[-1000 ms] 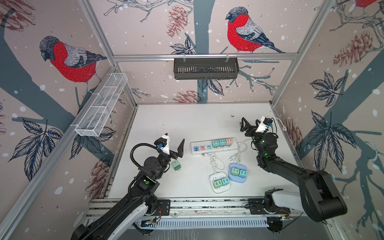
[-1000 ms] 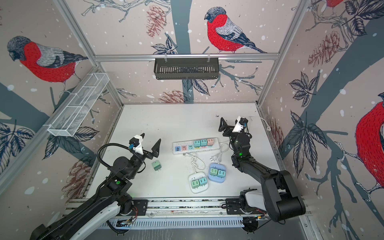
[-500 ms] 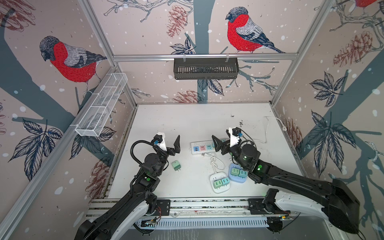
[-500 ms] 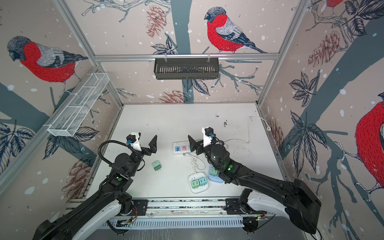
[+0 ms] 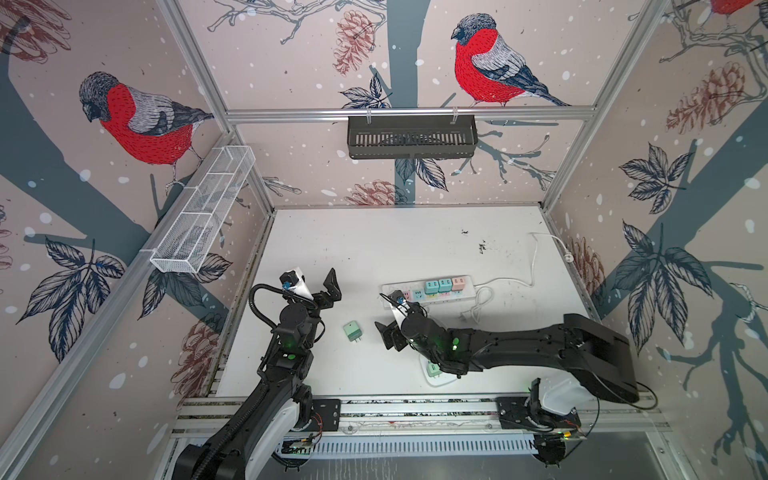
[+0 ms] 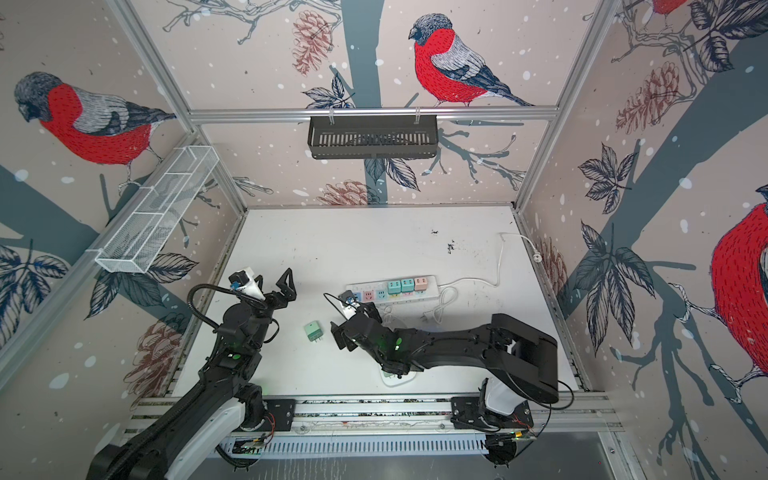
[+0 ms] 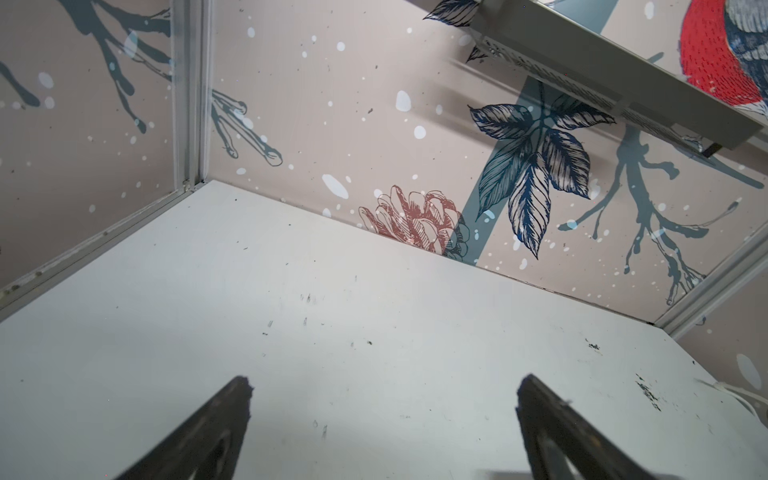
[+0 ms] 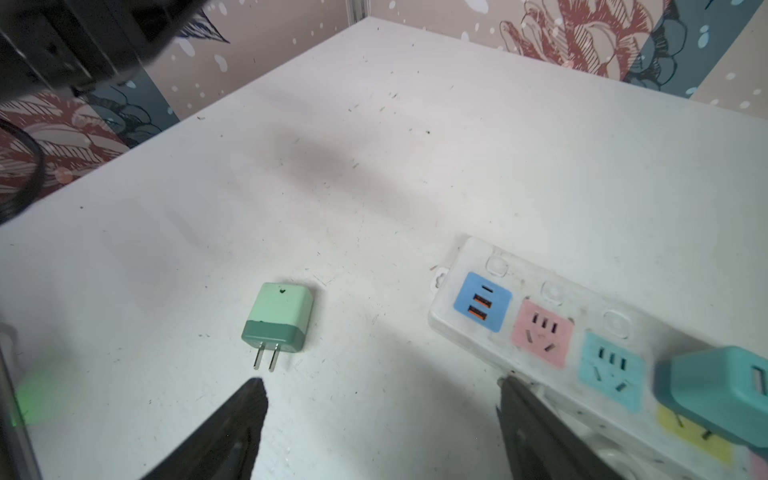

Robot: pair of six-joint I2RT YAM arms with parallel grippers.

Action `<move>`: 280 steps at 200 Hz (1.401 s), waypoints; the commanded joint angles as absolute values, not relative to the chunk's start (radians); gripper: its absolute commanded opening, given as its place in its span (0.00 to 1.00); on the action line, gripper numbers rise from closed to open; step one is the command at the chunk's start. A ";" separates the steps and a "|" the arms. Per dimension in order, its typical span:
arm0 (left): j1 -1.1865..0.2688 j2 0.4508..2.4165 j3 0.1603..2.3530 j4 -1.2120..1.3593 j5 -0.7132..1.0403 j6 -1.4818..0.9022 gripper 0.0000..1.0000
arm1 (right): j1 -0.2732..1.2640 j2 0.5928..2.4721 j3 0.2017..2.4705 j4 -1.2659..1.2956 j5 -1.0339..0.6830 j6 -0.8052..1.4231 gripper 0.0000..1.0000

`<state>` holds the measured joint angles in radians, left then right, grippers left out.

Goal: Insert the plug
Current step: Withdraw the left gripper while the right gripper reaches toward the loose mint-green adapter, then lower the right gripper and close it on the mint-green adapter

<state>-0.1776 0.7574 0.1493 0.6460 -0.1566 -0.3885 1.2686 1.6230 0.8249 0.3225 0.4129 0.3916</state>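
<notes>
Pickup approach: my right tool hovers spread and empty just short of the green plug, which lies flat on the table, apart from the power strip off its blue end. Next, I judge, I must descend, straddle the plug's body and close. My left tool hangs wide open, empty.

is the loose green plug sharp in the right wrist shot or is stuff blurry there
In the right wrist view the light-green square plug with a dark-green base is sharp, both prongs distinct; the teal plug on the white power strip is smeared. In both top views that plug is small but clear.
</notes>
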 commanded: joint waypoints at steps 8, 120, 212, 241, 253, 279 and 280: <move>-0.143 0.761 0.150 0.705 -0.112 -0.471 0.99 | 1.289 1.759 0.934 0.284 0.347 0.420 0.86; -0.143 0.702 0.152 0.679 -0.124 -0.477 0.99 | 1.313 2.135 1.261 0.174 0.256 0.435 0.81; -0.143 0.707 0.150 0.677 -0.167 -0.510 0.99 | 1.316 2.152 1.278 0.157 0.276 0.425 0.38; -0.143 0.717 0.159 0.647 -0.225 -0.560 0.99 | 1.316 2.109 1.240 0.192 0.276 0.406 0.33; -0.143 0.716 0.160 0.657 -0.207 -0.560 0.99 | 1.316 2.082 1.226 0.201 0.286 0.393 0.31; -0.144 0.702 0.154 0.659 -0.213 -0.556 0.99 | 1.314 1.987 1.174 0.229 0.317 0.351 0.26; -0.144 0.702 0.155 0.659 -0.215 -0.555 0.99 | 1.313 1.983 1.171 0.231 0.319 0.350 0.25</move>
<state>-0.1459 0.7109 0.1505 0.6300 -0.1867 -0.5381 1.3140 2.0628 1.2087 0.1856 0.2852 0.3920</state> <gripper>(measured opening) 0.991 0.436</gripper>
